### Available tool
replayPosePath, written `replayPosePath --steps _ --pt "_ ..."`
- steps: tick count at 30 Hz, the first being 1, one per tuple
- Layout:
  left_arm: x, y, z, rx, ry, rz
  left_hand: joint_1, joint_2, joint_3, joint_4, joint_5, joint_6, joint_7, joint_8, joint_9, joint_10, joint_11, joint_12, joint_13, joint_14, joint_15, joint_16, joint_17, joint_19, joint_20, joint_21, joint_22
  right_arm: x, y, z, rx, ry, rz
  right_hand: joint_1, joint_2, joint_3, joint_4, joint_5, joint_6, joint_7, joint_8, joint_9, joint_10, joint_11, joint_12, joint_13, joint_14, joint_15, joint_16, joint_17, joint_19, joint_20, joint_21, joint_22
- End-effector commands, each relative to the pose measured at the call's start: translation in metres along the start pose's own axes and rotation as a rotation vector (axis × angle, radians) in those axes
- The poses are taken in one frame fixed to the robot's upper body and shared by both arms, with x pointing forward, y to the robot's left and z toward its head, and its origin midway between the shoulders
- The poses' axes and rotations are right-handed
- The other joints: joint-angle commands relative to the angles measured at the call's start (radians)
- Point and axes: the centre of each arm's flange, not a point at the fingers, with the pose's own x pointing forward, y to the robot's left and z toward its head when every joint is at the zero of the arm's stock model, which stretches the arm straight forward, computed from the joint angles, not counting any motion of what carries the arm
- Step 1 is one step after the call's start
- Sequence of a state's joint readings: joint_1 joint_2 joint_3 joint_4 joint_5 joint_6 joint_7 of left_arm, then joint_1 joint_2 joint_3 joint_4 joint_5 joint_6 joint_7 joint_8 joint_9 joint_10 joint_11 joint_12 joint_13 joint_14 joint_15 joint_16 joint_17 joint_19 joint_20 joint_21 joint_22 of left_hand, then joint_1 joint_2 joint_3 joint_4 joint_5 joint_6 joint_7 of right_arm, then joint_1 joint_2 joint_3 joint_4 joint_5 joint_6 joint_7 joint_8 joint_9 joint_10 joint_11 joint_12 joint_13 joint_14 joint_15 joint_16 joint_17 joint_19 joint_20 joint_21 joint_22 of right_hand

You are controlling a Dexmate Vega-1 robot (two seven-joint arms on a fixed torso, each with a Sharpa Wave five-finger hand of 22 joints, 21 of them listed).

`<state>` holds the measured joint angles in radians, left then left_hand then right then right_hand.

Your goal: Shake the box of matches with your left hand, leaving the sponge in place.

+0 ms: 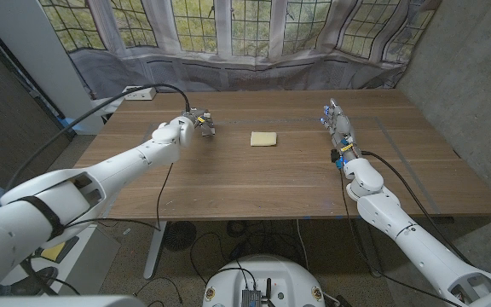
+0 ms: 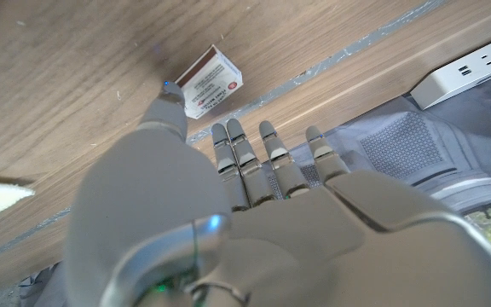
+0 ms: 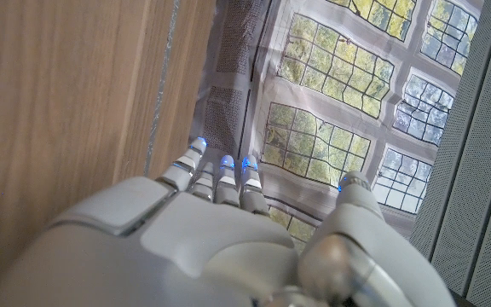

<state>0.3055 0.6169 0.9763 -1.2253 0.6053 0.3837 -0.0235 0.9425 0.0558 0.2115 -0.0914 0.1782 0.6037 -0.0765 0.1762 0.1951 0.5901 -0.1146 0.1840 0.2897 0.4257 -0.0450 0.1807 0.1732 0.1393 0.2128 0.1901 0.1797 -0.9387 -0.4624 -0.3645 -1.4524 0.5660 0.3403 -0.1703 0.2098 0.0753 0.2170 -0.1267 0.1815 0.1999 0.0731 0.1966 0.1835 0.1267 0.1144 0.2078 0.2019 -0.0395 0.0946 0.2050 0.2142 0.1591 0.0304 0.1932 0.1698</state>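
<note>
Left wrist view: my left hand (image 2: pixel 228 230) lets go of the matchbox (image 2: pixel 211 81).
Thumb tip touches it on the desk (image 2: pixel 58 77); my fingers (image 2: pixel 244 162) stretch straight, gripping nothing. Sponge (image 1: pixel 264 139) lies beside.

Small white-and-red matchbox (image 2: pixel 212 81) lay flat just beyond left thumb tip (image 2: pixel 170 89); pale yellow sponge (image 1: pixel 264 139) well apart.
</note>
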Motion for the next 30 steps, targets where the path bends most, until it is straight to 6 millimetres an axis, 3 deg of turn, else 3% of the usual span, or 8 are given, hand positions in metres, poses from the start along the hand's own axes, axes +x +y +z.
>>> replayPosePath --steps 1,2,8,14,25,30 --pt "-0.011 0.000 -0.007 -0.076 -0.008 0.049 -0.066 0.025 -0.003 0.033 0.003 -0.048 0.000 0.001 0.001 -0.068 0.012 0.000 -0.007 -0.033 0.018 -0.003 0.006 -0.026 0.005 -0.003 0.002 0.000 0.002 -0.001 -0.002 0.004 0.006 -0.002 0.006 0.000 -0.004 -0.002 0.004 0.002 -0.001 0.004 0.011 0.001 0.000 0.003 0.000 -0.003 0.007 0.002 0.001 -0.003 0.002 0.004" --pt "-0.012 0.000 -0.009 -0.093 -0.011 0.059 -0.088 0.033 -0.005 0.044 0.002 -0.065 0.004 0.001 0.000 -0.085 0.011 0.001 -0.010 -0.045 0.024 -0.003 0.007 -0.035 0.005 -0.003 0.002 0.000 0.002 -0.001 -0.001 0.005 0.008 -0.002 0.006 0.000 -0.004 -0.002 0.004 0.001 -0.001 0.004 0.011 0.001 0.000 0.003 0.000 -0.003 0.007 0.002 0.001 -0.003 0.002 0.004" --pt "-0.017 -0.001 -0.014 -0.159 -0.026 0.076 -0.198 0.049 -0.023 0.085 -0.003 -0.220 0.013 -0.004 -0.006 -0.216 0.077 0.002 -0.031 -0.133 0.045 -0.005 0.008 -0.074 0.004 0.000 0.004 -0.001 0.003 -0.001 -0.004 0.007 0.010 -0.001 0.006 0.000 -0.004 -0.002 0.003 0.001 -0.001 0.004 0.010 0.000 -0.001 0.003 0.000 -0.002 0.007 0.002 0.000 -0.002 0.002 0.004" --pt "-0.026 0.001 -0.015 -0.195 -0.010 0.098 -0.313 0.044 -0.061 0.138 -0.004 -0.311 0.018 -0.004 -0.008 -0.285 0.096 0.007 -0.043 -0.194 0.071 -0.001 0.012 -0.128 0.004 -0.006 0.004 -0.002 0.004 -0.001 -0.007 0.005 0.012 0.003 0.005 0.002 -0.007 -0.002 0.008 0.002 0.000 0.004 0.025 -0.009 0.004 0.003 0.011 -0.027 0.009 0.000 0.009 -0.013 0.005 0.004" --pt "-0.043 0.014 -0.018 -0.328 -0.057 0.162 -0.414 0.029 -0.101 0.185 0.001 -0.353 0.056 0.002 -0.009 -0.311 0.116 0.015 -0.053 -0.225 0.077 0.002 0.013 -0.148 0.003 0.001 0.006 -0.002 0.006 0.000 -0.010 -0.011 0.012 0.005 0.005 0.002 -0.008 -0.002 0.012 0.003 0.001 0.004 0.027 -0.011 0.004 0.002 0.012 -0.027 0.009 -0.001 0.015 -0.025 0.007 0.004" --pt "-0.053 0.018 -0.017 -0.415 -0.081 0.194 -0.439 0.027 -0.112 0.196 0.003 -0.343 0.076 0.009 -0.010 -0.307 0.125 0.020 -0.056 -0.234 0.079 0.002 0.012 -0.160 0.003 -0.001 0.006 -0.002 0.005 -0.001 -0.003 -0.020 0.013 0.009 0.007 0.004 -0.009 -0.001 0.011 0.007 0.000 0.004 0.026 -0.006 0.002 0.001 0.018 -0.037 0.010 -0.002 0.040 -0.052 0.014 0.003"
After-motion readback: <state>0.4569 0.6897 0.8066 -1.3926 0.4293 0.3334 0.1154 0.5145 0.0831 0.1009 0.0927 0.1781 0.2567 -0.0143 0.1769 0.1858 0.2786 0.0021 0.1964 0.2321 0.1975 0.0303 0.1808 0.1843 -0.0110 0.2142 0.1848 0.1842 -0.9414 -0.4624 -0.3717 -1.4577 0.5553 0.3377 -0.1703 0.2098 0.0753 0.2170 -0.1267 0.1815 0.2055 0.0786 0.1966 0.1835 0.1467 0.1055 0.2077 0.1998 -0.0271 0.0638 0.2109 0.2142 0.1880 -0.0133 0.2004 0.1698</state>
